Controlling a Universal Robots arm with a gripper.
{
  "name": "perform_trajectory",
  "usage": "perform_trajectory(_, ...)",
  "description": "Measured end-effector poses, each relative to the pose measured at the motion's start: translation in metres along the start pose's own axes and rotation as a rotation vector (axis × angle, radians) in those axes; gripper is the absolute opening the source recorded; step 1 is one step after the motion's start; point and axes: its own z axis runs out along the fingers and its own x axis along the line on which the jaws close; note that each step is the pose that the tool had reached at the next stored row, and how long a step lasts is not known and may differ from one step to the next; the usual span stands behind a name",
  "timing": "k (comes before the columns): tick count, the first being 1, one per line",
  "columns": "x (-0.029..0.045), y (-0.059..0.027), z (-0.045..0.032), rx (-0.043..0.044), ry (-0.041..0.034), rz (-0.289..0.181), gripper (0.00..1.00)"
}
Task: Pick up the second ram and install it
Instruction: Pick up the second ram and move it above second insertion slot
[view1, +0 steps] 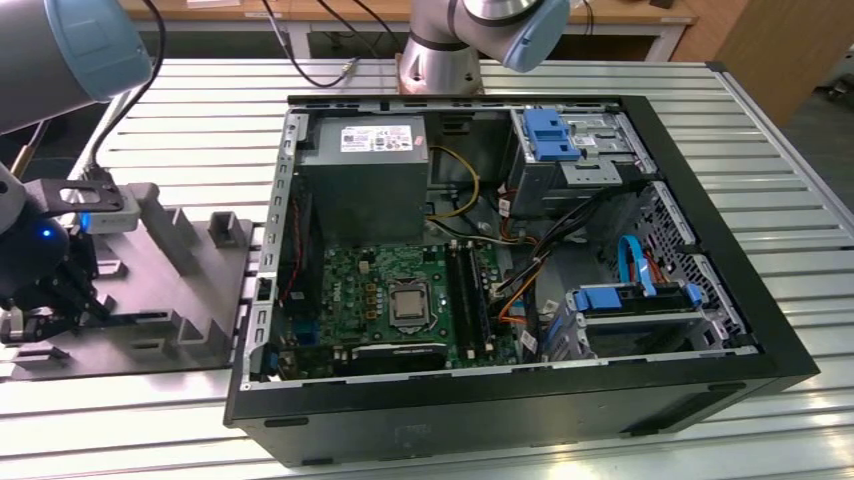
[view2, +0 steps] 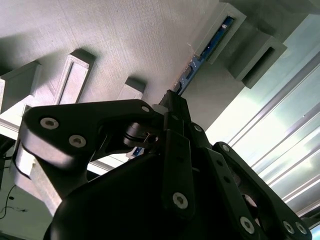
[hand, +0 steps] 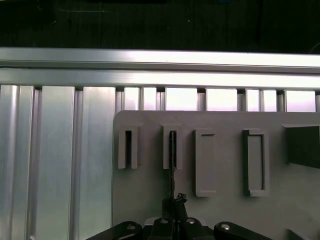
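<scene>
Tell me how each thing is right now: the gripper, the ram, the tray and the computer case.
Gripper: shut on the ram.
Ram: standing on edge in the tray's slots, not lifted out.
Tray: lying flat on the table, beside the case.
Case: lying on its side, open, insides showing.

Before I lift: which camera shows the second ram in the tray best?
The second wrist view: the second ram shows its flat side, standing in a tray slot ahead of the gripper. The first wrist view gives it edge-on, a thin dark line. In the exterior view the gripper partly hides it.
</scene>
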Motion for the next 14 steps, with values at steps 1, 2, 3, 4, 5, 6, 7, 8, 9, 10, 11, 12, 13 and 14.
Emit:
perform_trajectory(1, 0.0000, 0.0000, 0.0000, 0.0000, 0.0000, 0.000, 0.12)
perform_trajectory(2, 0.0000, 0.0000, 0.0000, 0.0000, 0.0000, 0.000, 0.12)
perform_trajectory(3, 0.0000, 0.0000, -0.0001, -0.0001, 0.0001, 0.000, 0.12)
perform_trajectory(4, 0.0000, 0.0000, -0.0001, -0.0001, 0.0001, 0.000, 0.12)
perform_trajectory(5, 0.0000, 0.0000, -0.0001, -0.0001, 0.0001, 0.000, 0.12)
perform_trajectory(6, 0.0000, 0.0000, -0.0001, -0.0001, 0.0001, 0.000, 0.12)
perform_trajectory(7, 0.0000, 0.0000, -0.0001, -0.0001, 0.0001, 0.000, 0.12)
perform_trajectory(8, 0.0000, 0.0000, -0.0001, -0.0001, 0.0001, 0.000, 0.11)
perform_trajectory(9, 0.0000, 0.0000, -0.0001, -0.0001, 0.0001, 0.000, 0.11)
perform_trajectory(10, 0.0000, 0.0000, -0.0001, -0.0001, 0.0001, 0.000, 0.11)
perform_trajectory(11, 0.0000, 0.0000, -0.0001, -0.0001, 0.0001, 0.000, 0.11)
perform_trajectory(12, 0.0000, 0.0000, -0.0003, -0.0001, 0.0001, 0.000, 0.11)
perform_trajectory(13, 0.0000, 0.0001, -0.0014, -0.0005, 0.0004, 0.000, 0.11)
perform_trajectory(14, -0.0001, 0.0002, -0.0029, -0.0004, 0.0003, 0.000, 0.11)
